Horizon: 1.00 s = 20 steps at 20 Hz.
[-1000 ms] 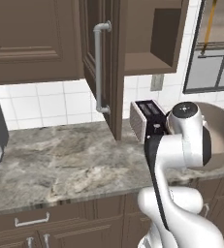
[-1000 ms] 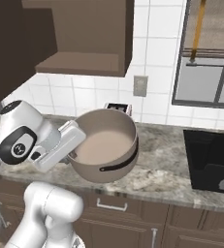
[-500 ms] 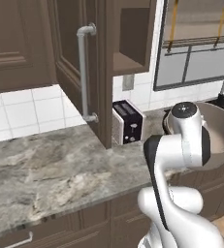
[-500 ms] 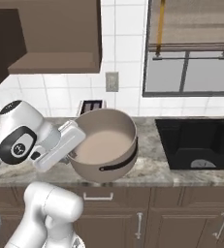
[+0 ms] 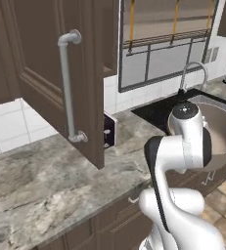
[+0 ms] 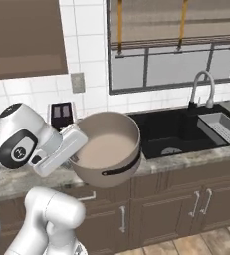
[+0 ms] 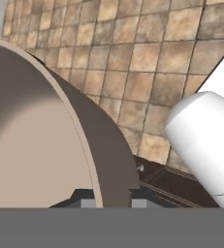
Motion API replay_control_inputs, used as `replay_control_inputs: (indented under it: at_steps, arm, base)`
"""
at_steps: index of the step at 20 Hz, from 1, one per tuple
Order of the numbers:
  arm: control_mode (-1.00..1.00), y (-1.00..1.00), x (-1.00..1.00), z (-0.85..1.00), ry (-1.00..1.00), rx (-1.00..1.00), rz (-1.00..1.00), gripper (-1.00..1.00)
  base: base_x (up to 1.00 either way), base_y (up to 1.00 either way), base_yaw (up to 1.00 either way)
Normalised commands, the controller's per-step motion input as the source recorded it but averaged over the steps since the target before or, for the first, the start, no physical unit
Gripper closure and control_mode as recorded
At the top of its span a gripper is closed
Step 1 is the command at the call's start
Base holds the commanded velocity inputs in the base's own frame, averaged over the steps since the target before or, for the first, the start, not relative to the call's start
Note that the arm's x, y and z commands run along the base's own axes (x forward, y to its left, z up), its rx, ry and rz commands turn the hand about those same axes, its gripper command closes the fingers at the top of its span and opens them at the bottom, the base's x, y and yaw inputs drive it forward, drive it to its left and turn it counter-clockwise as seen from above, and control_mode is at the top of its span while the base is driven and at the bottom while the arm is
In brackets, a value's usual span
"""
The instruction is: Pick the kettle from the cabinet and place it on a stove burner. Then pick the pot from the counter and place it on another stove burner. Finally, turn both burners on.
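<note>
pot (image 6: 109,149): smooth matt beige metal, darker band round the outside, thin light rim
counter (image 5: 46,185): polished grey-brown veined marble
cabinet (image 5: 51,73): dark brown wood, panelled door, satin finish
cabinet handle (image 5: 68,88): brushed silver metal bar
wall tiles (image 6: 86,45): glossy white ceramic, grey grout
sink (image 6: 169,132): matt black basin
faucet (image 6: 202,88): shiny chrome metal
toaster (image 6: 60,113): black top and front, pale sides, grey slots
floor (image 7: 133,68): rough tan stone tiles
drawer fronts (image 6: 186,209): dark wood, small silver metal pulls
</note>
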Motion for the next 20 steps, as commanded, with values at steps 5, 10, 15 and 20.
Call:
replay_control_inputs:
  at_steps: [5,10,15,20]
  arm:
    - [1.00,0.00,0.00,0.00,0.00,0.00,0.00,1.00]
    - [1.00,0.00,0.00,0.00,0.00,0.00,0.00,1.00]
    - [1.00,0.00,0.00,0.00,0.00,0.00,0.00,1.00]
    - [1.00,0.00,0.00,0.00,0.00,0.00,0.00,1.00]
  base:
    - [0.09,-0.35,-0.37]
    - [0.14,-0.19,-0.39]
    - [0.20,-0.44,-0.26]
    - [0.11,-0.64,-0.15]
